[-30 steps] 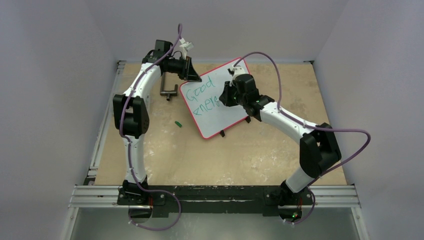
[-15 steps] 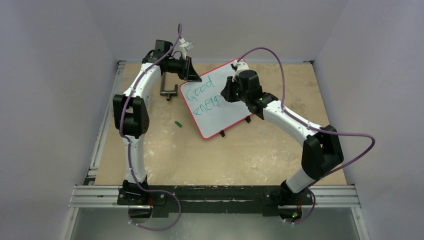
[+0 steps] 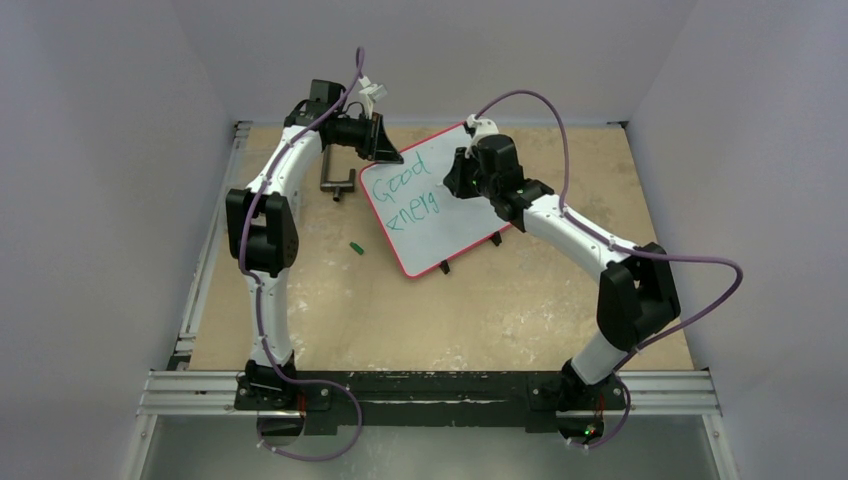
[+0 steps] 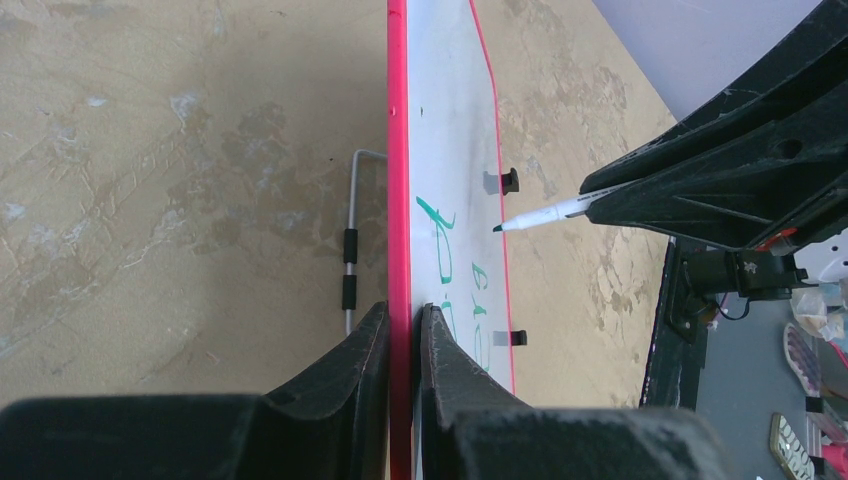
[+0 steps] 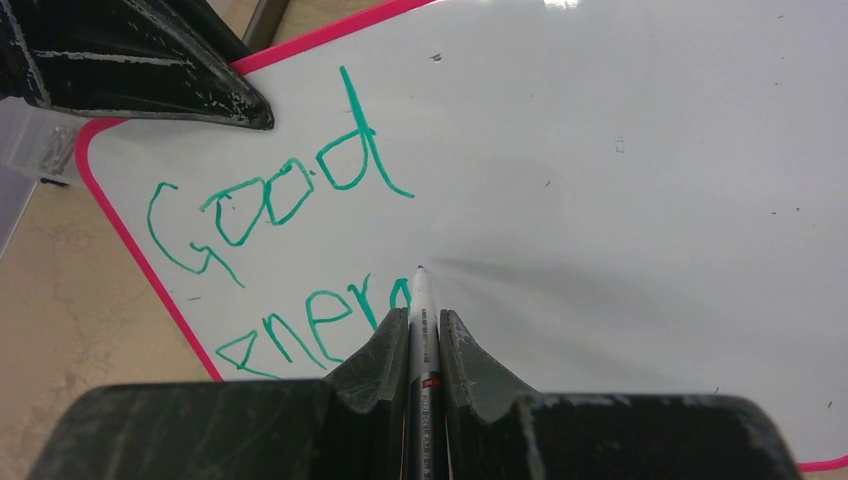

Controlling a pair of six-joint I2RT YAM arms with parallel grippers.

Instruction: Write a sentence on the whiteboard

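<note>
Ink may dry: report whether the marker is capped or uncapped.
Uncapped: the marker shows its bare tip, pointing at the whiteboard beyond the right fingers.

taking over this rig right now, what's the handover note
Left gripper: shut on the red frame edge of the whiteboard, which sits at the far middle of the table.
Right gripper: shut on the marker, tip at the end of the second line; whether it touches the board cannot be told.
Done: the sentence reads "Good", with "energ" below, in green.
Left: probably finishing that word and any others.
A small green cap lies on the table left of the board.
</note>
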